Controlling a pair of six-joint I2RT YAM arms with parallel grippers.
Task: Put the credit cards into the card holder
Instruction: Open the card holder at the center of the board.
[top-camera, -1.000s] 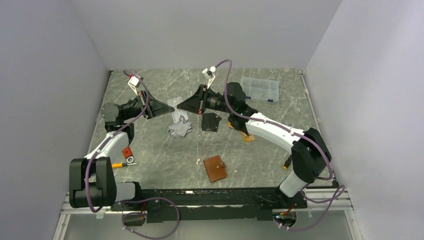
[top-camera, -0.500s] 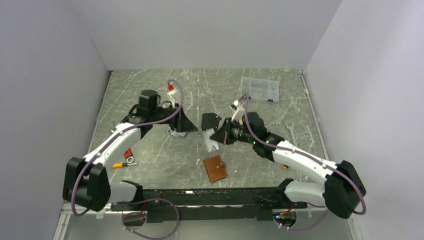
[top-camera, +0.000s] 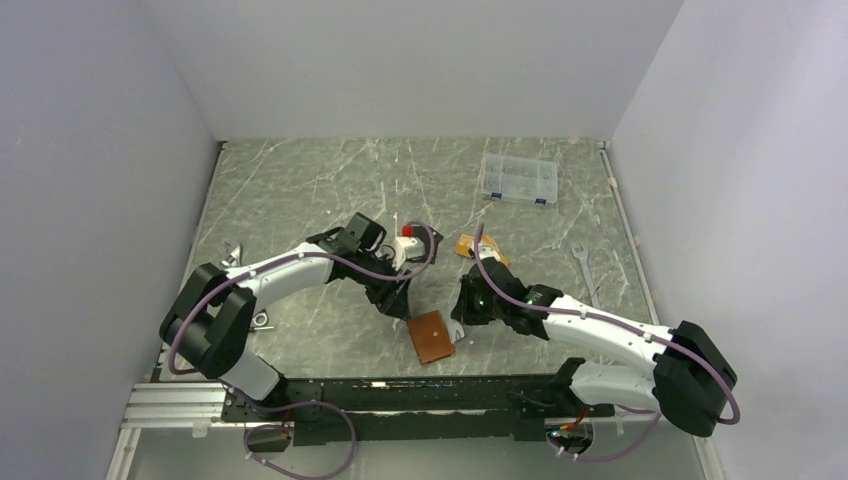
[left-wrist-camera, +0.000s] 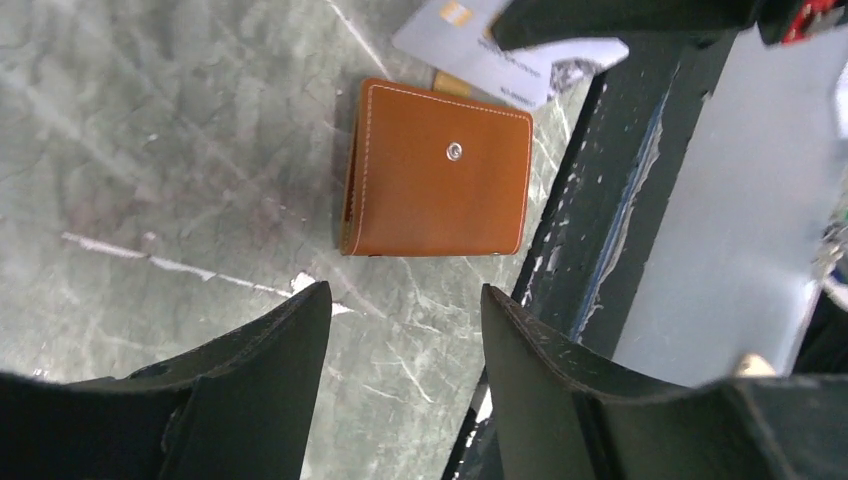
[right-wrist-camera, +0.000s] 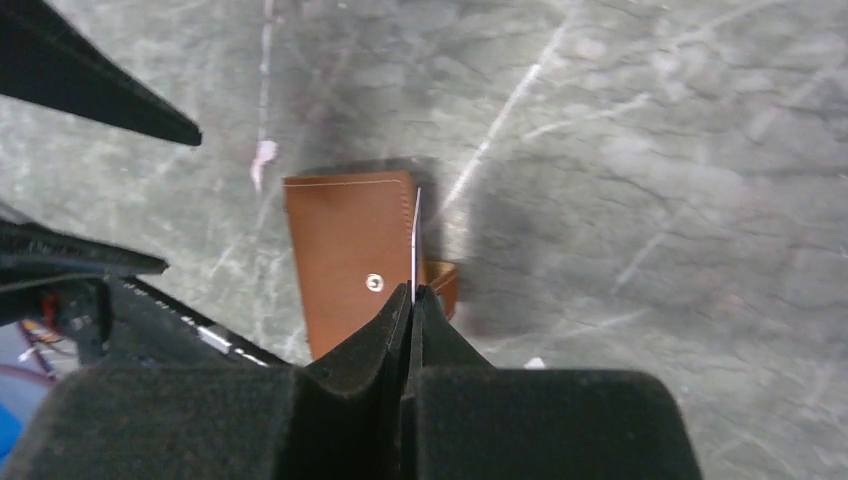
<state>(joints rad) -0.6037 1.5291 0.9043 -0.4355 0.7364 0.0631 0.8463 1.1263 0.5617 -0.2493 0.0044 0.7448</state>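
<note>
Tabletop (top-camera: 300, 180) of grey-green marbled finish, veined and scratched in white, filling the middle of the top view. Closed in at the back and on both sides by plain pale grey-lilac walls (top-camera: 400, 60). Along the near edge, lower left: a ribbed aluminium rail (top-camera: 165, 405).

Upper right, close to the back wall: clear plastic compartment box (top-camera: 518, 181) with blue latches. Right of centre: silver open-ended spanner (top-camera: 584, 262), flat on the surface. Just right of centre: small loose stack of orange-gold plastic cards (top-camera: 478, 247), partly crossed by a purple cable.

Lower middle, near the front edge: small tan-brown leather folding card holder (top-camera: 431, 336), closed, flat on the tabletop, snap stud up.

Just to the upper left of it: left gripper (top-camera: 400, 303), black fingers (left-wrist-camera: 250, 400) spread apart with only marbled surface between them, card holder beyond the tips in the upper middle of the left wrist view.

Just to the right of it: right gripper (top-camera: 460, 322), fingers (right-wrist-camera: 370, 340) pressed together on a silver-grey rectangular plastic card (left-wrist-camera: 440, 40) with a gold chip. Seen edge-on in the right wrist view as a thin pale line over the card holder's right edge; contact between the two impossible to tell.
</note>
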